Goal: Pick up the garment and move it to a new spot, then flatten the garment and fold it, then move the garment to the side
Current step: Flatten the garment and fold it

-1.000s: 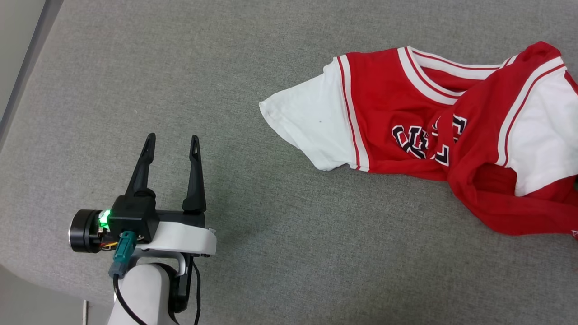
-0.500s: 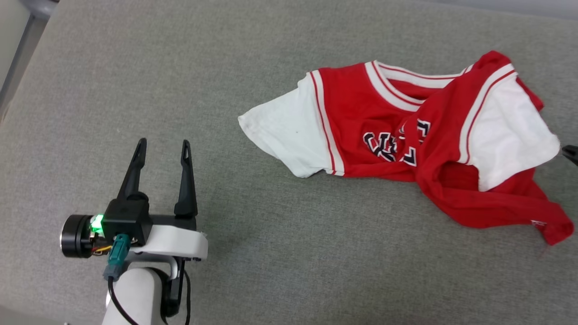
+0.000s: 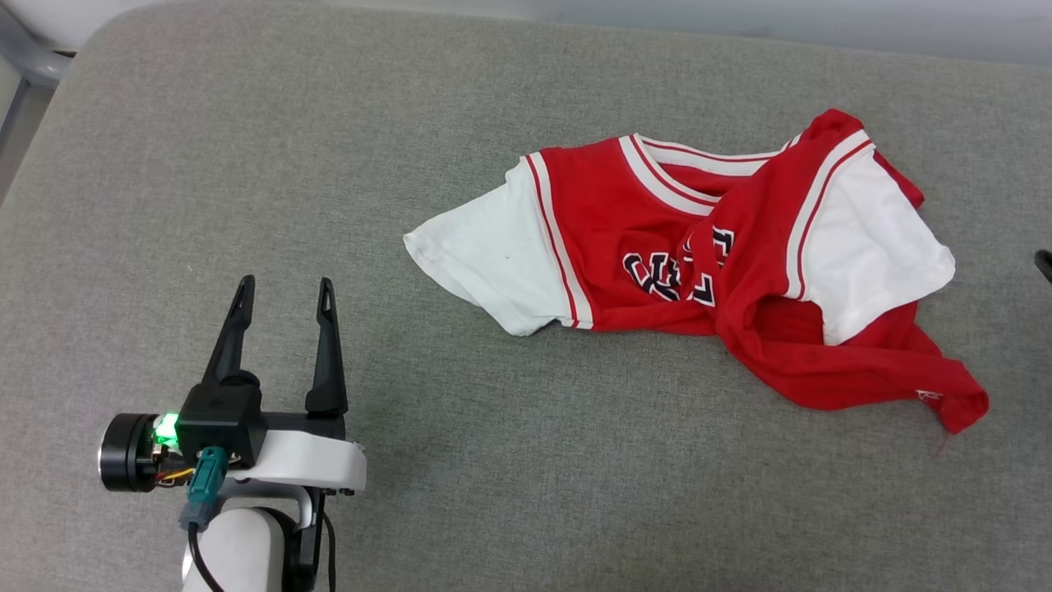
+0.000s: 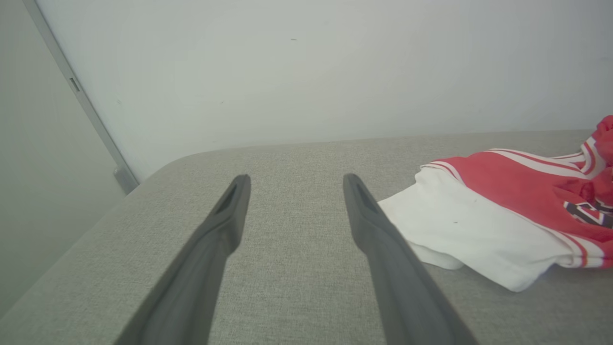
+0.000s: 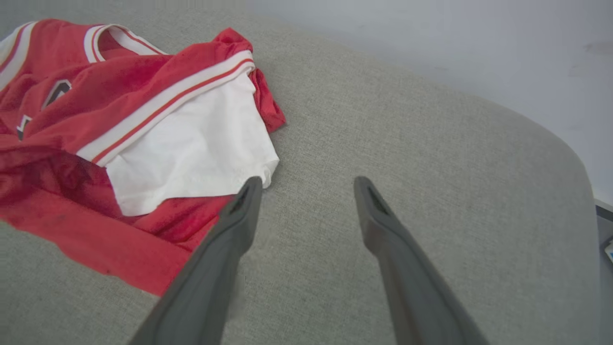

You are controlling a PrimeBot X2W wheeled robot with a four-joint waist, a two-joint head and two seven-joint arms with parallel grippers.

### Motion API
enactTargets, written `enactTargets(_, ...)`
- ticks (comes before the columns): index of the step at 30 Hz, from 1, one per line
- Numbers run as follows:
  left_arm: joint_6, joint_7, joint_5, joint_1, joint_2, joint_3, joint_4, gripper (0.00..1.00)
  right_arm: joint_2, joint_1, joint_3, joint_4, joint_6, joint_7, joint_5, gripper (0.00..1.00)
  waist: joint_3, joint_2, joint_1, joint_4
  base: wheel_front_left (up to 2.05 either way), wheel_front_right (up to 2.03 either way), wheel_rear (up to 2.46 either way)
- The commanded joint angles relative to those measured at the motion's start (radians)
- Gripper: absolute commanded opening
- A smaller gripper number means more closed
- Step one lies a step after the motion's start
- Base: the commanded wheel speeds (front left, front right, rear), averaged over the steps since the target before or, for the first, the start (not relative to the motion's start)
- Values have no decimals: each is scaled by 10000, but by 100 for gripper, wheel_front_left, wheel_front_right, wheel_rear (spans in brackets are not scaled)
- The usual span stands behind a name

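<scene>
Garment (image 3: 625,222) lies in the same twisted heap on the grey cushioned surface (image 3: 493,460) while your head camera has swung, and with the right pincer (image 5: 309,182) reopened empty just beside its white sleeve (image 5: 191,143) and the left pincer (image 3: 285,285) open well apart, flattening looks like your next step.

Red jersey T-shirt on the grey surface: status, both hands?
Left hand open, empty. Right hand open, empty. Red-and-white jersey T-shirt lies crumpled on grey fabric surface, held by neither. No obstruction seen.

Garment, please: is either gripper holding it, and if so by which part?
Nothing is held; the left gripper and right gripper stand open, and the garment lies loose.
</scene>
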Motion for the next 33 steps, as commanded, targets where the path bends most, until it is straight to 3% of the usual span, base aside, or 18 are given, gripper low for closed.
enactTargets(1, 25, -25, 30, -4, 29, 10, -47, 100, 196, 186, -212, -184, -11, -146, -95, 100, 17, 0, 0, 14, 0, 0, 0)
enactTargets(8, -3, -25, 21, -87, 27, -58, -91, 100, 385, -278, -313, -714, -11, 310, -251, 100, 115, 0, 0, 150, 0, 0, 0)
enactTargets(21, 59, -25, -96, -391, -137, -259, -162, 100, 226, -2657, 1611, 531, -11, 4218, -312, 100, 921, 0, 0, 648, 0, 0, 0)
enactTargets(33, 13, -25, -159, -823, -215, -310, -132, 100, 624, -2942, 3213, 2469, -9, 4810, -642, 100, 1621, 0, 0, 1011, 0, 0, 0)
